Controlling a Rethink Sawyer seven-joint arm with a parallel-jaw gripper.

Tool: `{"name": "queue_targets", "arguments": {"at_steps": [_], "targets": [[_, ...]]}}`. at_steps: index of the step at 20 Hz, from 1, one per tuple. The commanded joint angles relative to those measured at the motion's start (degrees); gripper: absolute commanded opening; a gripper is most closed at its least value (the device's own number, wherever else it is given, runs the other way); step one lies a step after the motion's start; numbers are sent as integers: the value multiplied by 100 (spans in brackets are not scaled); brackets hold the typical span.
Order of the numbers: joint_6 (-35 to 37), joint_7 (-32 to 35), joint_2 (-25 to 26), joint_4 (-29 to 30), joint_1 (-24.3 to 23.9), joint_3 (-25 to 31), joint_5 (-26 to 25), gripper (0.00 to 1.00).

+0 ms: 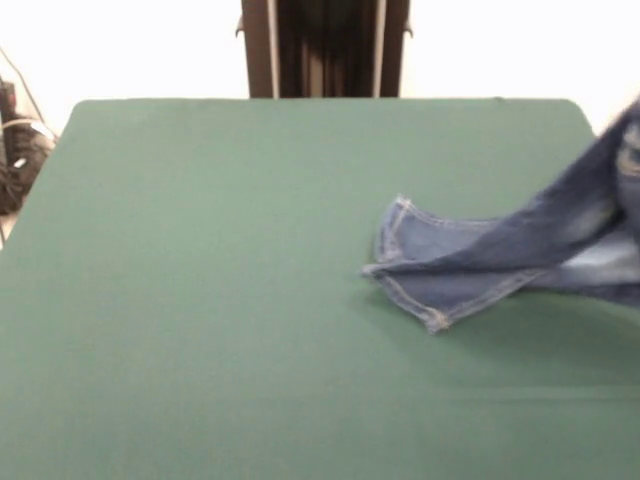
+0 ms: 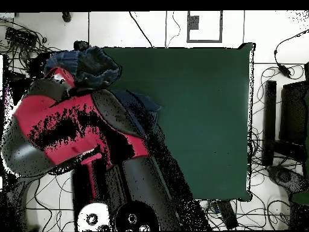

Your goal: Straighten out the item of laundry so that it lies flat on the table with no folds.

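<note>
The blue denim jeans (image 1: 500, 250) are raised at the front view's right edge. They slope down to the leg hems (image 1: 405, 262), which rest on the green table (image 1: 200, 300). In the overhead view the jeans (image 2: 84, 65) hang bunched at the end of the red and black arm (image 2: 60, 127), over the table's (image 2: 205, 121) left edge. A leg (image 2: 140, 107) trails onto the cloth. The gripper is covered by the denim in the overhead view and is out of the front view. The lifted cloth shows it is held.
The robot's pedestal (image 1: 325, 48) stands behind the table's far edge. Cables (image 1: 15, 150) lie off the table's left side in the front view. Dark equipment (image 2: 294, 115) and cables stand beside the table's right side in the overhead view.
</note>
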Motion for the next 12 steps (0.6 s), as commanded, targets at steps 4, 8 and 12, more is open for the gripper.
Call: {"name": "queue_targets", "arguments": {"at_steps": [4,8,12], "targets": [[550,1120,119,-391,1039,-22,121,0],[1262,1418,380,-1250,1542,-237,140,0],[2080,1713,783,-2398,2039,-404,73,0]]}}
